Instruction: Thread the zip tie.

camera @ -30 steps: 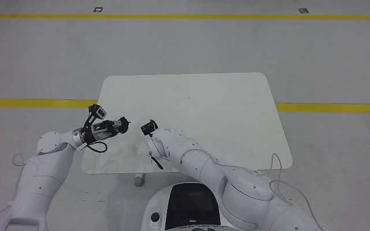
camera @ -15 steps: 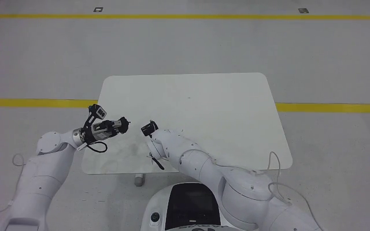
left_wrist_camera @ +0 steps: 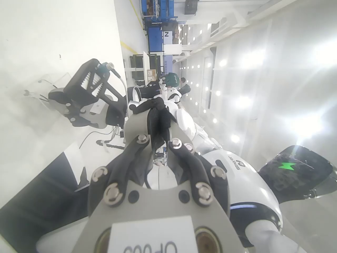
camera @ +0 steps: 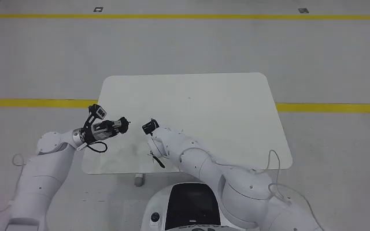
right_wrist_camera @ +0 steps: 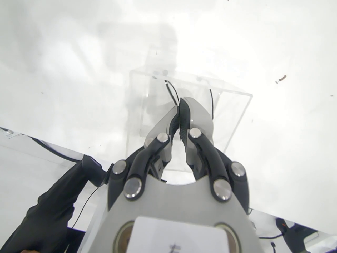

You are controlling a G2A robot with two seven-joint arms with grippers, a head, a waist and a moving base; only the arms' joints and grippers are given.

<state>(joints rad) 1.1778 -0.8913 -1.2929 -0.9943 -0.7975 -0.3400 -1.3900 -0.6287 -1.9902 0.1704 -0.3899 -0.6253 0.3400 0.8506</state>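
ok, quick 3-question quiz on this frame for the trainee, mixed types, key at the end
1. True or false: the left gripper and the right gripper touch.
2. Over which part of the table are both grippers? A: the near part, on the left arm's side. B: dead centre. C: the far corner on the right arm's side.
3. Fill in: the right gripper is shut on the thin black ___.

Key
1. False, there is a gap between them.
2. A
3. zip tie
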